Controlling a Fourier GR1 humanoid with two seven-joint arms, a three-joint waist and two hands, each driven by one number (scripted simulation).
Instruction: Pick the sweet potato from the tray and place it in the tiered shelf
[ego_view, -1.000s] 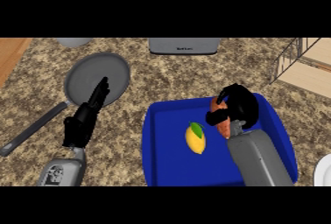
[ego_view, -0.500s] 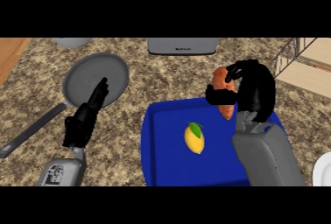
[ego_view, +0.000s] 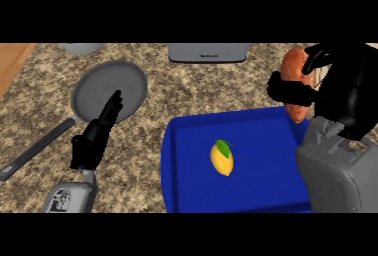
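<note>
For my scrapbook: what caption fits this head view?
Right hand holds the sweet potato at the far corner of the blue tray; a lemon lies inside; left hand rests open by the pan.

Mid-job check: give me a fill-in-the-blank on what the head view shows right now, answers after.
1. The right hand is curled round the ____.
2. The one fruit lying on the blue tray is a ____.
3. The left hand, fingers straight, shows over the lower edge of the grey ____.
Missing words: sweet potato; lemon; pan.
</note>
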